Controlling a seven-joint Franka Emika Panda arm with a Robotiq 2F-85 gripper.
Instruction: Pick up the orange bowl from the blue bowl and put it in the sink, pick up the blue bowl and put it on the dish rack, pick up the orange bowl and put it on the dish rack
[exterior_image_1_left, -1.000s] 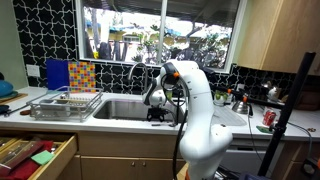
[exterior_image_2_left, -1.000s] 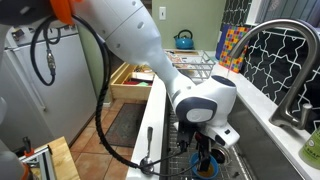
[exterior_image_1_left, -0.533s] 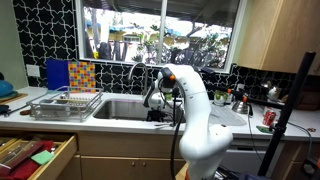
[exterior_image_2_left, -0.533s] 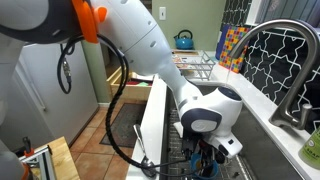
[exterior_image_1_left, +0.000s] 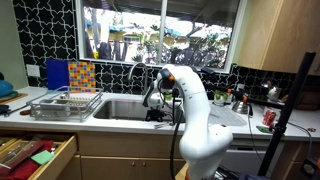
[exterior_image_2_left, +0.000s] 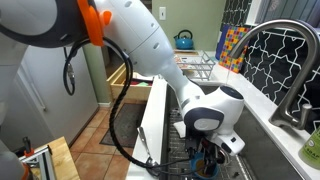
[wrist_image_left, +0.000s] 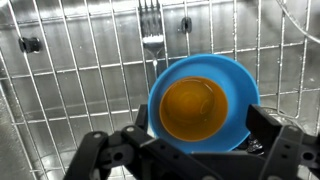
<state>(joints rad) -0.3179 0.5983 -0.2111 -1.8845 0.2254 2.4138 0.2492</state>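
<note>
In the wrist view the orange bowl (wrist_image_left: 194, 108) sits nested inside the blue bowl (wrist_image_left: 236, 90), which stands on the wire grid at the bottom of the sink (wrist_image_left: 70, 80). My gripper (wrist_image_left: 202, 122) is open just above them, with one finger at each side of the blue bowl's rim. In both exterior views the gripper (exterior_image_1_left: 158, 113) (exterior_image_2_left: 206, 160) is down inside the sink and hides most of the bowls. The dish rack (exterior_image_1_left: 65, 104) (exterior_image_2_left: 200, 68) stands on the counter beside the sink and looks empty.
A fork (wrist_image_left: 152, 30) lies on the sink grid beyond the bowls. The faucet (exterior_image_1_left: 135, 72) (exterior_image_2_left: 290, 60) rises behind the sink. A colourful board (exterior_image_1_left: 80, 75) leans behind the rack. A drawer (exterior_image_1_left: 35, 152) stands open below the counter. A red can (exterior_image_1_left: 268, 118) is on the far counter.
The arm has shifted and lowered a little further into the sink over the bowls. The bowls have not moved.
</note>
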